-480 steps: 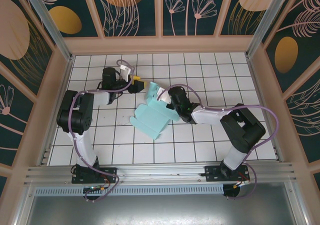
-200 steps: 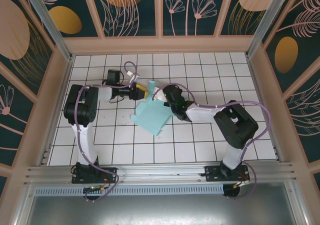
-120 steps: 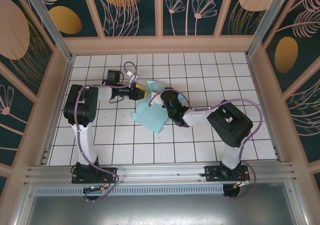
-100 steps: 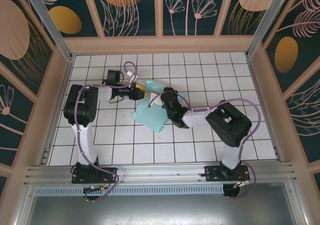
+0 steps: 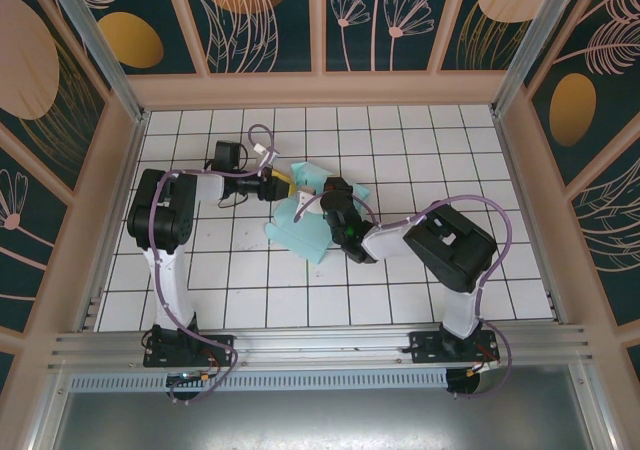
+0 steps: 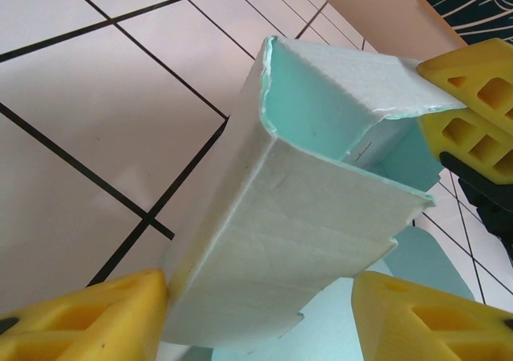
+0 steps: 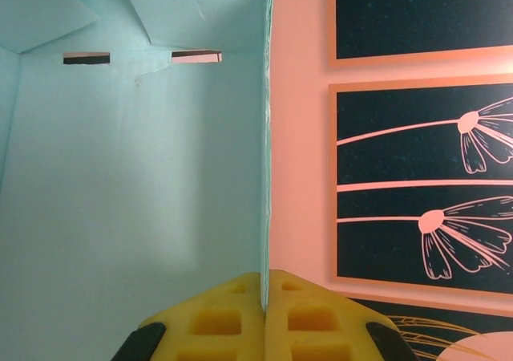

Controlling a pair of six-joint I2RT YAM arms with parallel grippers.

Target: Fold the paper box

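Note:
The paper box (image 5: 302, 226) is pale turquoise card, partly raised, on the white tiles at mid-table. My right gripper (image 5: 331, 192) reaches in from the right and is shut on the edge of one upright panel (image 7: 136, 176); its yellow fingers (image 7: 216, 321) pinch the thin card. My left gripper (image 5: 283, 181) comes from the left and is open. It straddles a folded white-backed flap (image 6: 304, 217). Its left finger (image 6: 88, 321) touches the flap, while the right finger (image 6: 433, 321) stands a little apart from it. The right gripper's yellow fingers (image 6: 473, 104) show beyond the flap.
The floor is white tile with black grid lines (image 5: 440, 150). Peach walls (image 5: 320, 90) with dark flower panels enclose the back and sides. A metal rail (image 5: 320, 345) runs along the near edge by the arm bases.
The right gripper has turned almost in place, still holding the panel. The left jaws have narrowed slightly around the flap.

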